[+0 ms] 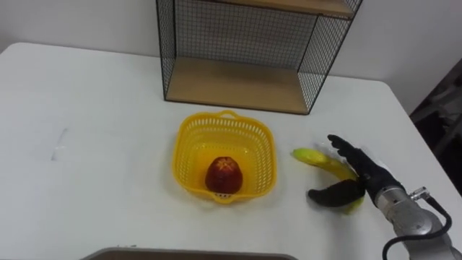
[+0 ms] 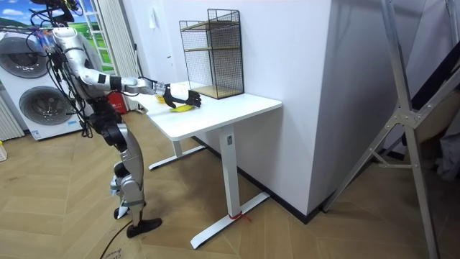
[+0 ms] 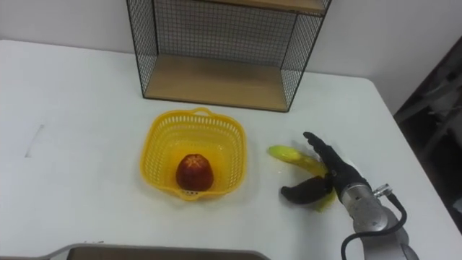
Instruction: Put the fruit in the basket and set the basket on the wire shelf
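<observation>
**Right hand over the banana, beside the basket**

The white table (image 1: 86, 180) runs wide to the left, and that whole left half lies bare. Its far edge meets the wall and its right edge falls away just past the robot's wrist. In the room view the robot stands at the table's end on the room view's left, with one arm stretched out over the top.

The wire shelf (image 1: 238, 83) stands at the far edge, near the middle. Its open front faces the near side, and its lower bay has a wooden floor under an upper board. Mesh closes its left and right sides.

The yellow basket (image 1: 184, 137) sits near of the shelf, clear of it, with a strip of bare table between its far rim and the shelf's front edge. There is free table on its left and near sides too.

The banana (image 1: 310, 156) lies on the table just right of the basket, apart from its rim, with its far tip pointing left toward it.

A red fruit (image 1: 224, 174) rests inside the basket, toward the near wall.

The right hand (image 1: 364, 175) comes in from the lower right and is spread wide. Its straight fingers (image 1: 341, 146) reach past the banana's right part on its far side, and the thumb (image 1: 333, 193) is splayed on the near side. It is not closed round the banana.
</observation>
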Motion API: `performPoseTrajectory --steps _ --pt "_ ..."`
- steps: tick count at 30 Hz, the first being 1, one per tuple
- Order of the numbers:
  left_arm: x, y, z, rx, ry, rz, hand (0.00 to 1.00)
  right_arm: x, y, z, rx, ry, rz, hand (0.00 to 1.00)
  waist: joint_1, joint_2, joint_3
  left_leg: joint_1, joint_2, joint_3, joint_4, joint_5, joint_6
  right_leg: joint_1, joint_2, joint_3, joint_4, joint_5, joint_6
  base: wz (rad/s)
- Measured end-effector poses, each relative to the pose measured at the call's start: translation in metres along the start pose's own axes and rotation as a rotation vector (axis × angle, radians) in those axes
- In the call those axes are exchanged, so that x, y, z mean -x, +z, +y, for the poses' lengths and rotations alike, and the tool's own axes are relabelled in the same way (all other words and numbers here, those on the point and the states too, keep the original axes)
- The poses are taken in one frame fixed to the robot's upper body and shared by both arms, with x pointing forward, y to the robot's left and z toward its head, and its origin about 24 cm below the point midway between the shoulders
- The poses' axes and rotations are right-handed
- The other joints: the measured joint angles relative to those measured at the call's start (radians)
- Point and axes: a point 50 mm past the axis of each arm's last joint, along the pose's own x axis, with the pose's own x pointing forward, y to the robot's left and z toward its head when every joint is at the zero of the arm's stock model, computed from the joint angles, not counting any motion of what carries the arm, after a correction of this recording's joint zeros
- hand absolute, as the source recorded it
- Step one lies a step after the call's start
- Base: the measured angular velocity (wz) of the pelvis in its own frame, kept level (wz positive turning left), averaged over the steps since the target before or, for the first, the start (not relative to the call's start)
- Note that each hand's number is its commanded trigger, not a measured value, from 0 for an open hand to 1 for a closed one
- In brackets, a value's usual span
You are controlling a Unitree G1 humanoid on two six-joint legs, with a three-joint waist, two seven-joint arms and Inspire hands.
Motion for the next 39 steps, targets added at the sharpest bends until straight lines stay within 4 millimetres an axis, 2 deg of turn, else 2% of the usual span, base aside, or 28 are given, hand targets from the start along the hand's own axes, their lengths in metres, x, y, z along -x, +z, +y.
performPoseTrajectory --steps 1,10,15,23,34,37,39 --pt "0.000 0.000 0.000 -0.001 0.000 0.001 0.00 0.000 -0.001 0.000 -0.001 0.001 0.001 1.00 0.000 0.000 0.0001 0.002 0.000 -0.001 0.000 0.000 0.000 0.003 0.000 0.000 0.000 0.000 0.000 0.00" --pt "-0.001 0.004 0.000 -0.007 0.000 -0.016 0.00 -0.008 -0.010 -0.003 0.032 -0.048 0.031 1.00 -0.003 0.000 0.0000 0.011 -0.001 -0.021 0.007 0.000 0.000 0.022 -0.002 -0.017 -0.002 0.000 0.000 0.05" --pt "-0.001 0.003 -0.002 -0.016 -0.005 -0.011 0.00 -0.013 -0.015 -0.010 0.057 -0.103 0.065 1.00 0.001 0.008 -0.0043 0.011 0.000 -0.021 0.007 0.000 0.000 0.024 -0.002 -0.019 -0.002 0.000 0.000 0.02" --pt "-0.001 0.002 -0.002 -0.017 -0.002 -0.008 0.00 -0.014 -0.020 -0.008 0.048 -0.123 0.087 1.00 0.001 0.010 -0.0038 0.013 0.000 -0.020 0.006 0.000 -0.001 0.027 -0.001 -0.017 -0.003 0.000 0.000 0.00" --pt "-0.001 0.003 -0.002 -0.017 -0.011 -0.012 0.00 -0.012 -0.009 -0.008 -0.016 -0.136 0.061 1.00 0.003 0.006 -0.0035 0.012 -0.001 -0.015 0.000 0.000 -0.002 0.026 0.002 -0.004 -0.014 0.000 0.000 -0.02" --pt "-0.001 0.002 -0.003 -0.017 -0.014 -0.003 0.00 -0.008 0.000 -0.007 -0.069 -0.115 0.022 1.00 0.007 0.009 -0.0022 0.005 0.001 -0.003 -0.001 0.001 -0.002 0.012 0.004 0.008 -0.011 0.000 0.000 -0.11" --pt "-0.001 0.004 -0.004 -0.016 -0.016 -0.012 0.00 -0.004 0.015 -0.007 -0.099 -0.120 -0.055 1.00 0.001 0.013 0.0005 -0.001 0.000 0.000 -0.001 0.001 -0.001 0.001 0.003 0.010 -0.004 0.000 0.000 -0.06"
